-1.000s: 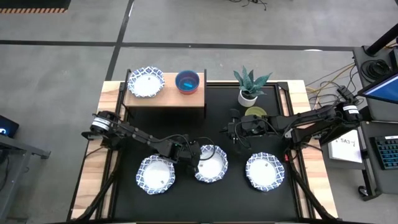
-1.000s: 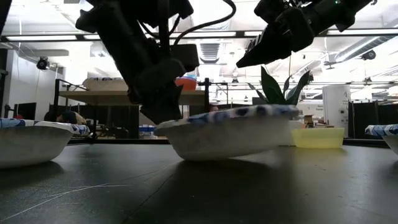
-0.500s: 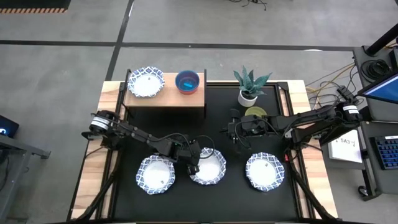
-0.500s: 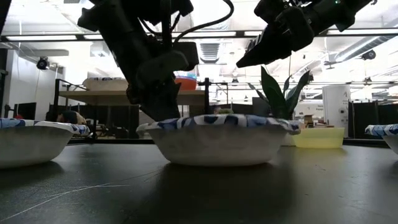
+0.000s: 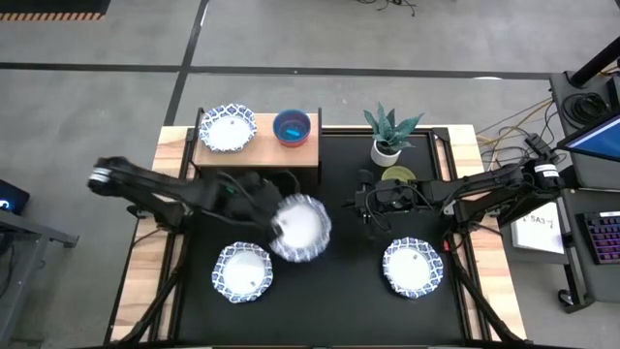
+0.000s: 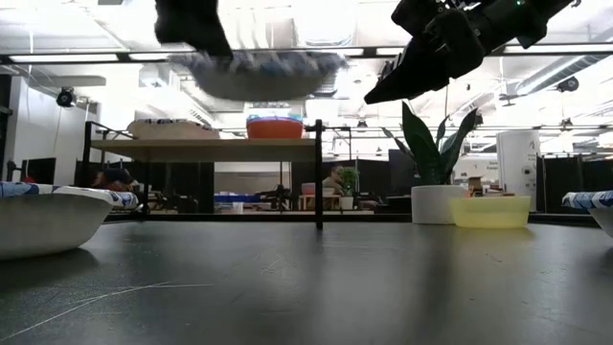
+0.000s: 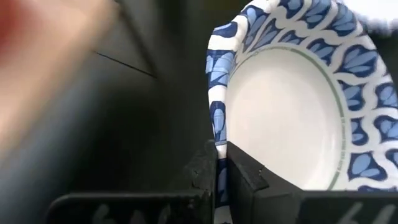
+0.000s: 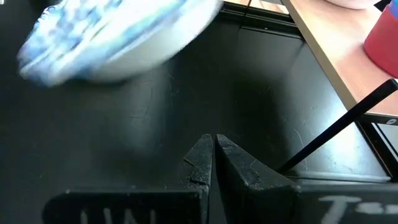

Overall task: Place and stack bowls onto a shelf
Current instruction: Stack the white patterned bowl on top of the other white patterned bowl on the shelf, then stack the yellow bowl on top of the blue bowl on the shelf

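My left gripper [image 5: 273,219] is shut on a white bowl with a blue patterned rim [image 5: 301,229], held high above the table [image 6: 254,69] in front of the shelf [image 5: 257,152]. On the shelf sit another patterned bowl [image 5: 228,128] and a red bowl with a blue inside [image 5: 292,127]. Two more patterned bowls [image 5: 243,272] [image 5: 414,269] rest on the black tabletop. A yellow-green bowl [image 5: 397,175] sits next to the plant. My right gripper [image 5: 363,206] hangs shut above the table's middle, holding nothing. My left gripper pinches the bowl's patterned rim [image 7: 216,149] between its two fingers, one finger inside the bowl and one on its outer wall. The bowl is lifted clear of the table, mouth up and roughly level, reaching out from the fingers toward the table's right.
A potted green plant [image 5: 387,136] stands at the back, right of the shelf. The shelf's thin black leg [image 6: 318,172] stands near the table's middle in the low view. Bare black tabletop [image 5: 339,301] lies between the two front bowls.
The bowl by my left gripper stood tipped on one edge, then lay flat on the table. My left gripper has since risen with it, going up and toward the far left, nearer the shelf. The bowl now hangs clear of the table.
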Tool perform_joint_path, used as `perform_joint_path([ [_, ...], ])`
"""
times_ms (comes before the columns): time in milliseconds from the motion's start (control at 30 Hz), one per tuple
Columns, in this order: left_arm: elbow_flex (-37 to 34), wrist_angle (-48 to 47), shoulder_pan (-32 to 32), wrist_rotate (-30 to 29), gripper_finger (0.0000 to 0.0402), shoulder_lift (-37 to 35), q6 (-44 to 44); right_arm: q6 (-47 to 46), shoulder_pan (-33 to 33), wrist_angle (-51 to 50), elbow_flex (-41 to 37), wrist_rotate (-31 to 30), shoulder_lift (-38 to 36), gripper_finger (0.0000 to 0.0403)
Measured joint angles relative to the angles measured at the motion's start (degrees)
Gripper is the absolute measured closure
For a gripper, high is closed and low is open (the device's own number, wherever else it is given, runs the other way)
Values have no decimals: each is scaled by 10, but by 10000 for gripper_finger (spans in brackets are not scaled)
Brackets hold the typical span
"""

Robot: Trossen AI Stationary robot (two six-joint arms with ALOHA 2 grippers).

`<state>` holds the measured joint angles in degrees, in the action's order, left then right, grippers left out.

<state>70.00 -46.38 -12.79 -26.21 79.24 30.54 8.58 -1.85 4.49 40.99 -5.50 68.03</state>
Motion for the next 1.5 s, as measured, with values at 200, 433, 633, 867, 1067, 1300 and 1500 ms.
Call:
perform_joint_path([
  [200,70,-163,71,-113,400,-109,12,0,0,1,-1,0,0,394],
  [433,109,-245,275,-137,400,-179,-33,-10,0,4,-1,1,0,394],
  [633,108,-236,459,-64,400,-193,-121,-12,0,4,-1,1,0,394],
  [867,93,-227,565,-46,398,-168,-183,-13,0,4,-1,1,0,394],
  [1067,90,-205,576,-45,380,-143,-208,-15,0,4,-2,1,0,394],
  [1300,90,-191,576,-47,351,-124,-216,-15,0,3,-2,1,0,394],
  [1500,90,-189,576,-67,312,-118,-230,-15,0,3,-2,1,0,394],
])
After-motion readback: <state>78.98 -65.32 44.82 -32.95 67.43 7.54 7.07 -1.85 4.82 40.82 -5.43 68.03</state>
